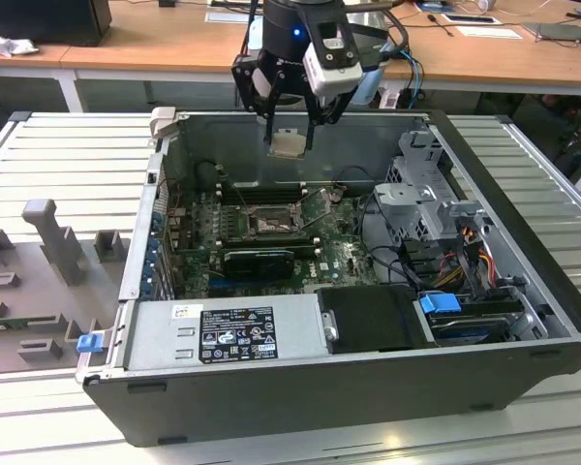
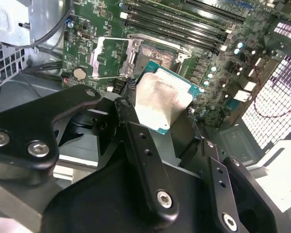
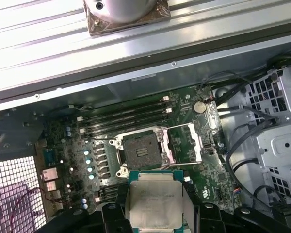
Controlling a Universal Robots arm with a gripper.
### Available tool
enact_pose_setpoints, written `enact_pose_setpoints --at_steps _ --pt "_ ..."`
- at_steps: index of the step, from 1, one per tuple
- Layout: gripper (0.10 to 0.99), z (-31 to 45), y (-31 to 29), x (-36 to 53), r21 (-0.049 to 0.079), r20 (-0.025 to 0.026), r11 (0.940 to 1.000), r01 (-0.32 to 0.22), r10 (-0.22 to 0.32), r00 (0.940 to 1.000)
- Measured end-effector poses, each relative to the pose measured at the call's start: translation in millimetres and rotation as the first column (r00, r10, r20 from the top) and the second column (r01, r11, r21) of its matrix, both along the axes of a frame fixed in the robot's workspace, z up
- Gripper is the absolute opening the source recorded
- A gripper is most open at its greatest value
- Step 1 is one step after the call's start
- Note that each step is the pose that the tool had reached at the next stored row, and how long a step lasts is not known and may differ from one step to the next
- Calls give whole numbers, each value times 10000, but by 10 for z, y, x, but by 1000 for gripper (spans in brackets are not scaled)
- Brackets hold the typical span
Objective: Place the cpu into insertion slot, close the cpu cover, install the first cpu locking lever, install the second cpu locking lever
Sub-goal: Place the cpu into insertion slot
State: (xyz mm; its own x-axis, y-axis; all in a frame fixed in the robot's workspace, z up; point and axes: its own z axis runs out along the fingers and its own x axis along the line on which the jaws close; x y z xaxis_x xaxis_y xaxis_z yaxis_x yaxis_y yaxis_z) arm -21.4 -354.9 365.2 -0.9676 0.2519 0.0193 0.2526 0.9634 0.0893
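My gripper (image 1: 290,147) hangs above the open computer case, shut on the cpu (image 1: 290,143), a small pale silver square chip. In both wrist views the cpu (image 2: 162,99) (image 3: 155,201) sits flat between the black fingers (image 2: 128,109), well above the motherboard. The insertion slot (image 1: 270,222) (image 2: 155,55) (image 3: 142,151) lies below it, a dark square socket with nothing in it. The cpu cover (image 2: 111,58) (image 3: 185,142), a thin metal frame, is flipped open to one side of the slot.
Long black memory slots (image 1: 261,192) run behind the socket and a black ribbed card (image 1: 259,260) lies in front of it. A grey power supply (image 1: 228,334), a drive cage (image 1: 421,194) and loose cables (image 1: 465,257) crowd the case. Grey fixtures (image 1: 53,237) stand at the exterior view's left.
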Motion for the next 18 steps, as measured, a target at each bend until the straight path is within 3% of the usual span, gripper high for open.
enact_pose_setpoints --at_steps 4,12,18 --pt "525 -10 0 0 1 0 9995 326 -326 9995" --pt "525 -52 0 0 -2 -1 9993 383 -383 9993" --pt "525 -57 0 0 0 0 9974 726 -726 9974"
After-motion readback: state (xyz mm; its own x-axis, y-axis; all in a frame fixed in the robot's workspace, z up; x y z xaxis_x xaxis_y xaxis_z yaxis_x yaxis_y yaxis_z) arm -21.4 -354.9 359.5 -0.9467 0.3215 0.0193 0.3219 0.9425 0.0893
